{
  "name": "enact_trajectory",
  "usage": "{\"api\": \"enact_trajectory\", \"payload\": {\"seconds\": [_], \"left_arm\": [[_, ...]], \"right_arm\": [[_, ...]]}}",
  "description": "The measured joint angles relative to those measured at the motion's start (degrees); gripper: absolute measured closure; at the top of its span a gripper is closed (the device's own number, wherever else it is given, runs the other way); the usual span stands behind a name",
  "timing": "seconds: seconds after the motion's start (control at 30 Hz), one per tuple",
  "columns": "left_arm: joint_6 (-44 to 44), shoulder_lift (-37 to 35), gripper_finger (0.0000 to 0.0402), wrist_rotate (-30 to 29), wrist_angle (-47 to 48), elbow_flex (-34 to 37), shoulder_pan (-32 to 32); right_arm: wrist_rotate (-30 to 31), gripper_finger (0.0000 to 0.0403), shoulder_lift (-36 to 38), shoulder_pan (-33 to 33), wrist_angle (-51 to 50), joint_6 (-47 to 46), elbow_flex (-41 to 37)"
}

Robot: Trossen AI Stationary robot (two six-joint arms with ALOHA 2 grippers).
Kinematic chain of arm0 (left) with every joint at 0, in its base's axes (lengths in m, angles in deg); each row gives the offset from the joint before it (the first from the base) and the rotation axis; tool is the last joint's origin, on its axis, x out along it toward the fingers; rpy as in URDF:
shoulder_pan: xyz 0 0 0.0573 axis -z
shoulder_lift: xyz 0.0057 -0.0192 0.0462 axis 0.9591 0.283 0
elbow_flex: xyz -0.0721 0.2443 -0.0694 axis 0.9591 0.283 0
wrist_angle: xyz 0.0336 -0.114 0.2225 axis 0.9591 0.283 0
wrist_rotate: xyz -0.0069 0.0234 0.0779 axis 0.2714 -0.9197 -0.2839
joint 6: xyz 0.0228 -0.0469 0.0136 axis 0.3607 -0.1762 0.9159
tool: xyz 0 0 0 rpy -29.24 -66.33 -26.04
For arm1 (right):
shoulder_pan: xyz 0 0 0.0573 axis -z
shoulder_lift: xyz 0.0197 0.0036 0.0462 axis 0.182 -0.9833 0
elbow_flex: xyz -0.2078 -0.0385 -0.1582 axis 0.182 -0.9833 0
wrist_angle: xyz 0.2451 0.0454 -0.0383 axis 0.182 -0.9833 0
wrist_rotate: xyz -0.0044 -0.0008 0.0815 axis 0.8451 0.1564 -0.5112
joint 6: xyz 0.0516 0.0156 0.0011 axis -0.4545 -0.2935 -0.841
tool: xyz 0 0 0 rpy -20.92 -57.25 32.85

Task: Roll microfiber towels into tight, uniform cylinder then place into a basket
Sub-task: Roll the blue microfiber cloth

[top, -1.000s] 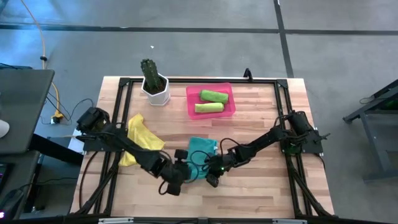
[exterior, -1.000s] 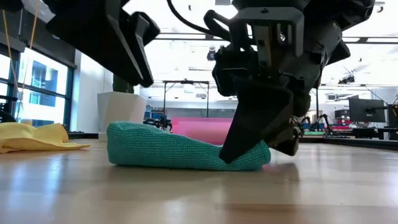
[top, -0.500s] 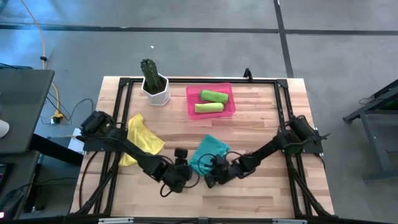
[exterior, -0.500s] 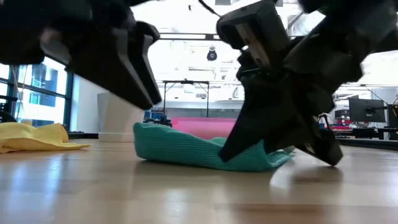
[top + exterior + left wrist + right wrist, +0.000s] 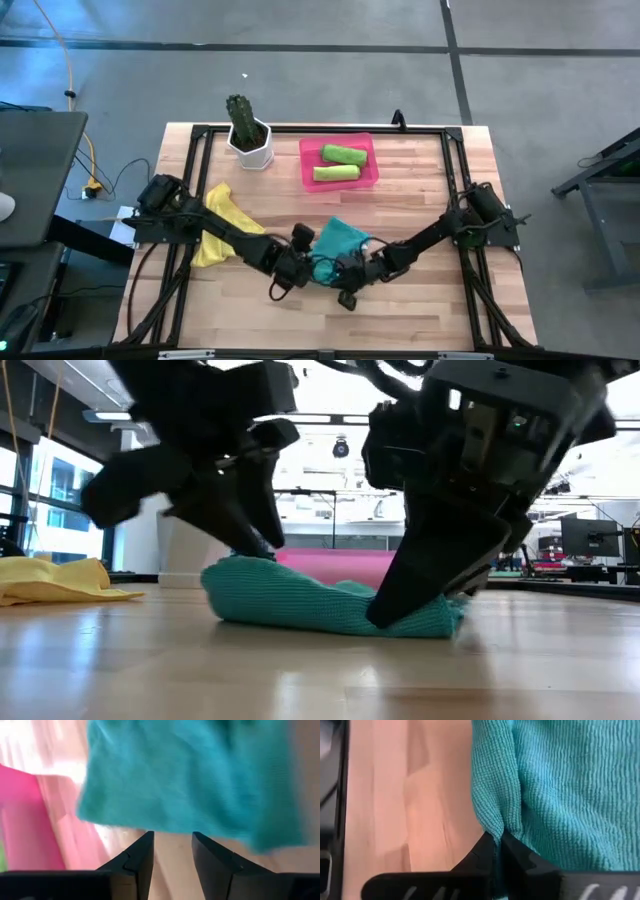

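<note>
Two green rolls [image 5: 341, 164] in pink basket [image 5: 308, 159]

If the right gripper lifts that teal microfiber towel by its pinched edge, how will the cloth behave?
Probably floppy: the teal microfiber towel lies slumped and creased on the wooden table, so it would likely drape. The right gripper has bunched a fold where it pinches, suggesting easy deformation. Its knit texture probably resists slipping.

A teal towel [image 5: 320, 605] lies bunched on the wooden table [image 5: 300, 680], the right gripper's dark jaws pinching it.
</note>
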Motion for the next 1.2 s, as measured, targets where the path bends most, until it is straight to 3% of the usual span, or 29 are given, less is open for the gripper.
{"api": "enact_trajectory", "payload": {"seconds": [0.1, 0.2, 0.4, 0.57, 0.67, 0.77, 0.93, 1.03, 1.2], "left_arm": [[0.71, 0.0, 0.0286, 1.21, -2.79, 0.0, -2.53], [-1.55, 0.0, 0.0291, 6.8, -4.85, 0.0, -4.76], [-7.28, 0.0, 0.0297, 13.28, -3.88, 0.0, -5.65], [-13.29, 0.0, 0.0298, 18.86, -5.29, 0.0, -3.19], [-14.59, 0.0, 0.0298, 21.47, -9.26, 0.0, -0.62], [-12.08, 0.11, 0.0298, 21.18, -14.1, 0.02, 2.07], [-3.88, 2.62, 0.0298, 13.11, -25.15, -0.07, 4.35], [-0.96, 5.25, 0.0298, 10.4, -30.49, 0.0, 3.59], [-0.17, 9.38, 0.0298, 11.58, -35.4, 0.0, 2.03]], "right_arm": [[-2.14, 0.0398, 0.13, 0.41, -0.43, 4.33, 0.08], [-1.05, 0.0398, 1.06, -1.31, -3.79, -0.77, 0.2], [7.76, 0.0398, 2.79, -8.71, -6.82, -13.65, -1.45], [9.6, 0.0398, 4.46, -11.92, -2.9, -22.64, -5.86], [8.01, 0.0398, 6.63, -12.58, 4.55, -25.26, -11.22], [7.36, 0.0399, 9.43, -13.13, 13.65, -27.38, -18.04], [8.59, 0.0399, 12.4, -13.11, 24.77, -35.69, -24.83], [7.64, 0.0399, 13.27, -12.68, 26.74, -40.44, -26.16], [5.78, 0.0399, 13.81, -12.77, 25.4, -44.55, -26.29]]}}
